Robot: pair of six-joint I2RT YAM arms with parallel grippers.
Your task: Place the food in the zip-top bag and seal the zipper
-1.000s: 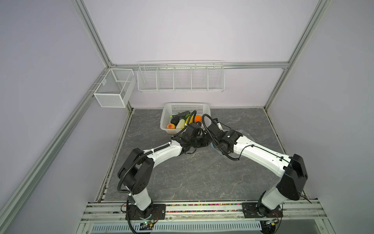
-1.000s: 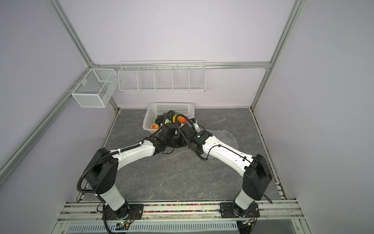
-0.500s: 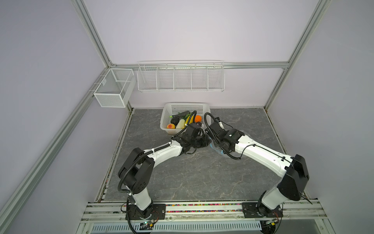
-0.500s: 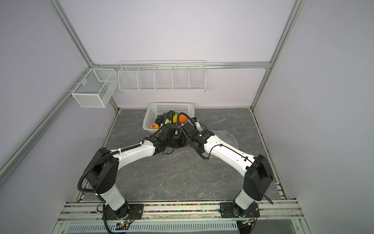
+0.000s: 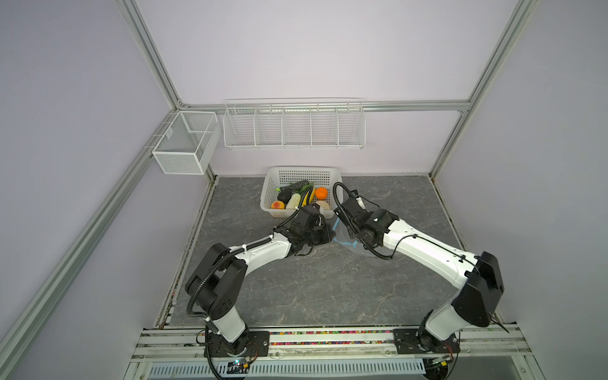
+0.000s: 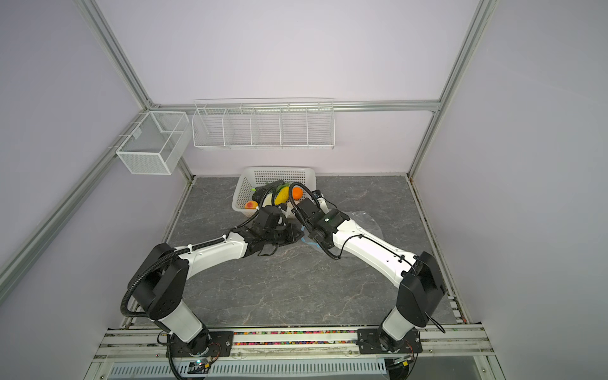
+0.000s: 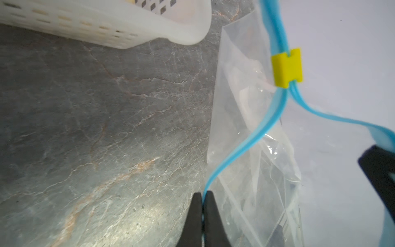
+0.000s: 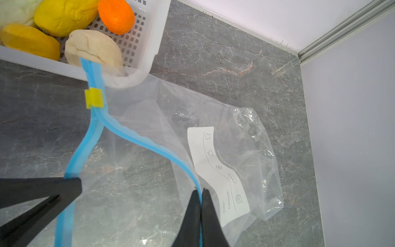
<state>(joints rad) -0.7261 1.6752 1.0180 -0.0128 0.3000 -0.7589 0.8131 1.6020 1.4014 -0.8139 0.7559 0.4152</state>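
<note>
Along the far edge of the table (image 5: 296, 289), left of its middle, you had the white perforated basket (image 5: 273, 174), hard plastic, with the food (image 5: 301, 197) heaped inside: a dimpled orange piece (image 8: 116, 16), lumpy yellow ones (image 8: 64, 15) and a smooth beige one (image 8: 94, 49) against its near wall; none of it was in the bag yet. Just this side of that wall, your left gripper (image 7: 202, 193) was pressed together on one lip of the zipper (image 7: 277, 107), a thin, limp, light-blue strip; the yellow slider (image 7: 287, 70), a small blocky clip, sat up by the basket's near corner, and from there the two lips forked apart. The strip's long axis ran from that corner back toward the near edge, passing between your two arms; your right gripper (image 8: 200, 190) was pinched shut on the other lip, so each arm held one side of the mouth. The zip-top bag (image 8: 256, 128), clear, crinkled film with a white label (image 8: 218, 175), trailed flat toward the right edge of the table. As I judged it, the food lay ahead of both grippers, toward the far edge; the left one looked nearer the basket; drawing the lips apart would widen the mouth.
</note>
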